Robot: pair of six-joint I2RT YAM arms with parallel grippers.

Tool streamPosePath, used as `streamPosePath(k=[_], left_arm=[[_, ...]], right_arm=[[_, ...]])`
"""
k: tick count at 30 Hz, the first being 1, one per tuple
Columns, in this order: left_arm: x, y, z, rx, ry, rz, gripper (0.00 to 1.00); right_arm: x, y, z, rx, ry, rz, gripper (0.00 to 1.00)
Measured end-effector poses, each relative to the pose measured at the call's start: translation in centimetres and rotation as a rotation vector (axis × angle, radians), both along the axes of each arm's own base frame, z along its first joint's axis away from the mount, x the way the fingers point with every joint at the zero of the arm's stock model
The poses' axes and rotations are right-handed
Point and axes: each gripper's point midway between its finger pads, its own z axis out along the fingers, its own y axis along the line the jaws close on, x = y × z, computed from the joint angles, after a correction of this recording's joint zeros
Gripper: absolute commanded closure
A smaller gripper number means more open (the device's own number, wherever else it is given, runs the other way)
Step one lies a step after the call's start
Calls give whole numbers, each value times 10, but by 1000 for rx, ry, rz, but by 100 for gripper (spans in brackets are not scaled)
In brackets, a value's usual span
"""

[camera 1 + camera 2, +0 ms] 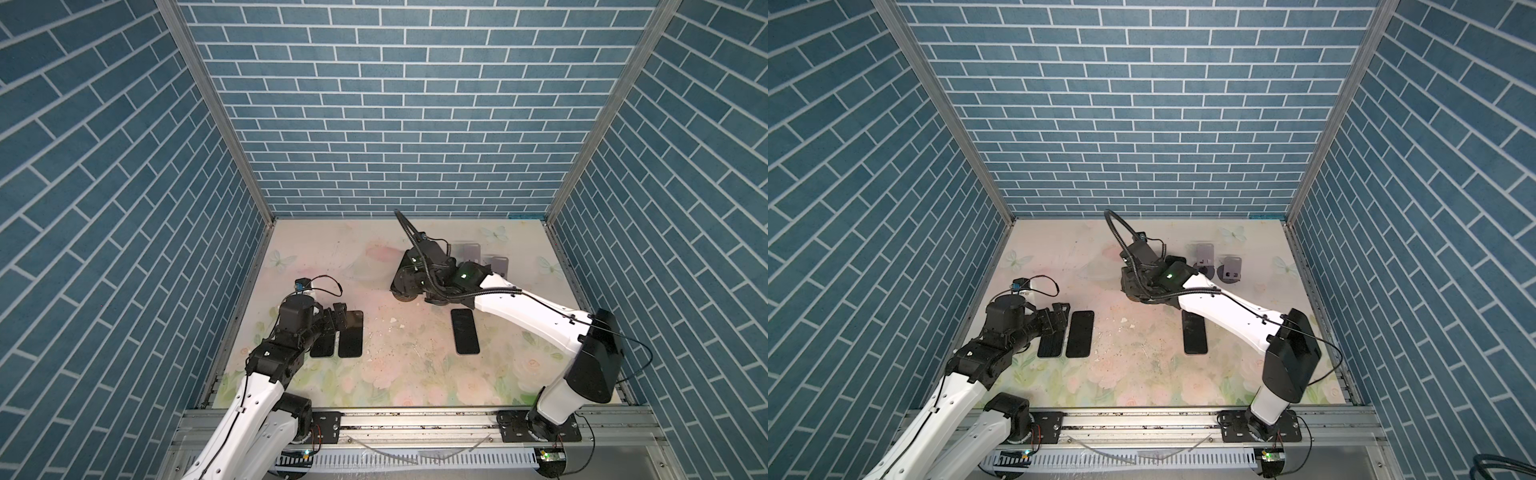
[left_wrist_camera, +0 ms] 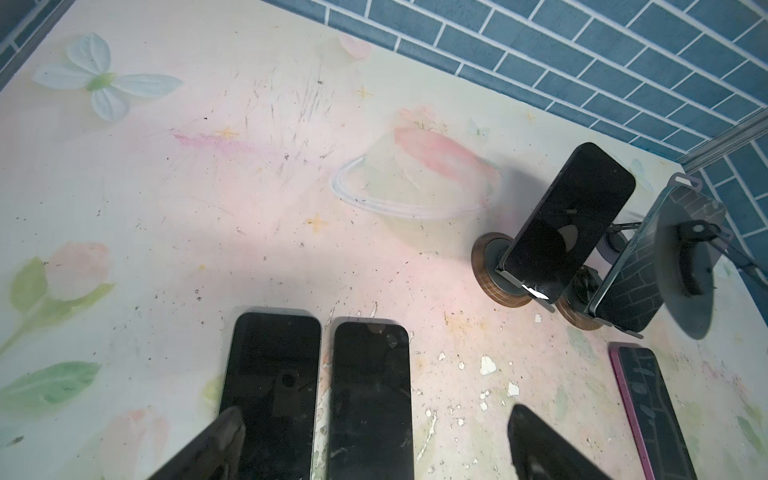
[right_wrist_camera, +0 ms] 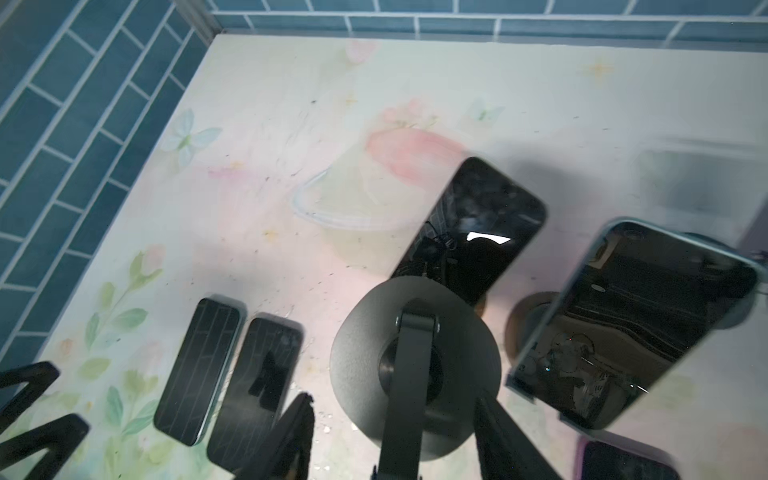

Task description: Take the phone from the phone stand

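The bench [image 1: 365, 266] is a pale sheet printed with pink flowers, green leaves and white butterflies. It is scuffed and dotted with dark specks.

At 8 o'clock two phones lie flat, screens up, side by side with a thin gap between them: the outer phone [image 2: 270, 374] and the inner phone [image 1: 351, 334].

At 4 o'clock a third phone [image 1: 465, 331] with a pink edge lies flat, well apart from the pair. Its long side points towards 12.

White chips [image 1: 392, 320] are scattered near the centre, between the pair and the third phone.

Between 1 and 2 o'clock two stands sit just beside each other on round wooden bases: one stand [image 2: 492, 289] and its neighbour [image 2: 575, 319].
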Motion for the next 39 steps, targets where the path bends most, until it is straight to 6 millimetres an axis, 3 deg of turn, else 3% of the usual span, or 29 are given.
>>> streamPosePath(k=[8,12,23,32,39], left_arm=[[4,-4,-8,1,31,-6,0],[4,-14,-17,27,67,-37,0],[21,-69,-15,145,106,-148,0],[34,-110,-19,206,128,-215,0],[36,-138,-20,225,125,-268,0]], right_arm=[[16,-87,-2,-17,-1,-171,50],[17,-125,-21,-38,36,-242,50],[16,-225,-88,-89,176,-459,50],[13,-265,-123,-53,243,-549,49],[26,-276,-134,-45,218,-574,48]])
